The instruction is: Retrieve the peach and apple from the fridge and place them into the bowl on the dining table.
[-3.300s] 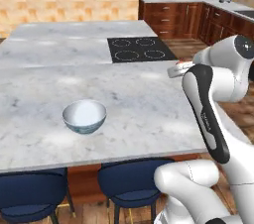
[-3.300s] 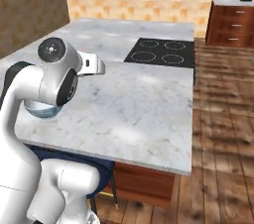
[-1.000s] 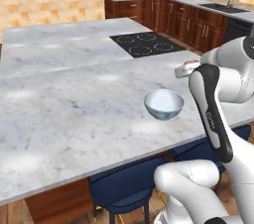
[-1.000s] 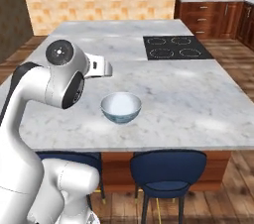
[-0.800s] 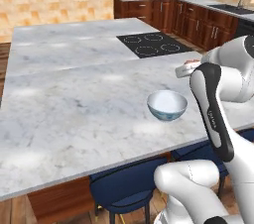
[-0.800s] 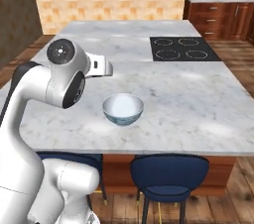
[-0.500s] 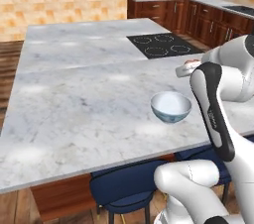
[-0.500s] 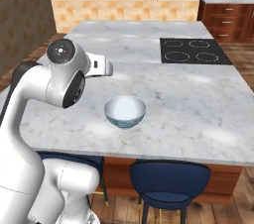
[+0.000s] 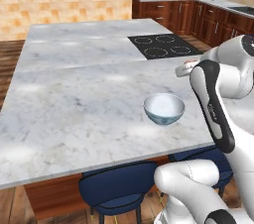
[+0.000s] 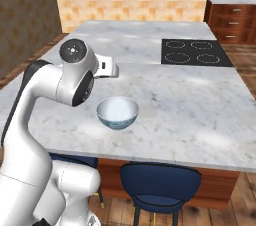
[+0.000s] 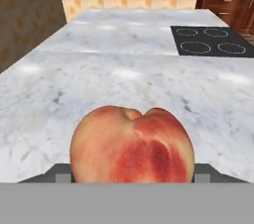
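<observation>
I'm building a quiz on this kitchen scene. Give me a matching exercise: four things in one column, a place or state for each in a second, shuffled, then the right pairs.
Things:
1. peach
2. bowl
3. cooktop
4. stool

Places or states:
A. set flush into the far part of the dining table
B. tucked under the table's near edge
C. held between the jaws, close in the hand view
D. empty, standing on the marble near the front edge

Pairs: 1-C, 2-D, 3-A, 4-B
</observation>
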